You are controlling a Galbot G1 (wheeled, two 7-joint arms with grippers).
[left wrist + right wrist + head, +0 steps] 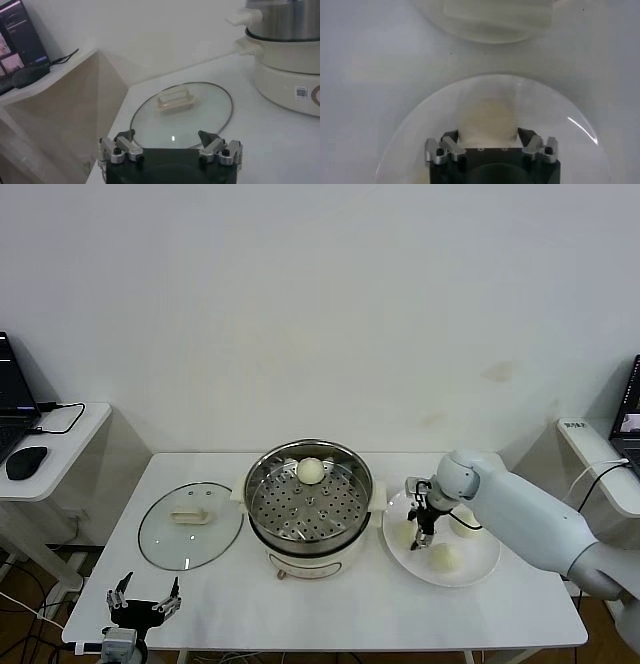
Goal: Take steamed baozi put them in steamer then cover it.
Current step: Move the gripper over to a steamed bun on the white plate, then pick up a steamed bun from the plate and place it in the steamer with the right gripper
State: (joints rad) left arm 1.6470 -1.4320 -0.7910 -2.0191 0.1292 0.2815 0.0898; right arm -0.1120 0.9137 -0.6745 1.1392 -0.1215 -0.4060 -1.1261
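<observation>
My right gripper (424,531) down on the plate (478,570), fingers around one baozi (485,117), grip unclear; left gripper (144,601) spread.

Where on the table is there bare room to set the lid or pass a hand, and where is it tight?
Free: the table front strip ahead of the steamer, and the far corner behind the glass lid. Crowded: the plate, where the right gripper closes around a baozi among two others. Left gripper hangs open at the front-left edge.

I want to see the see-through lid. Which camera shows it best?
The head view shows the round clear glass lid whole, lying flat on the white table beside the shiny steel steamer. The left wrist view shows it closer, its near edge hidden behind the left gripper. The right wrist view misses it.
</observation>
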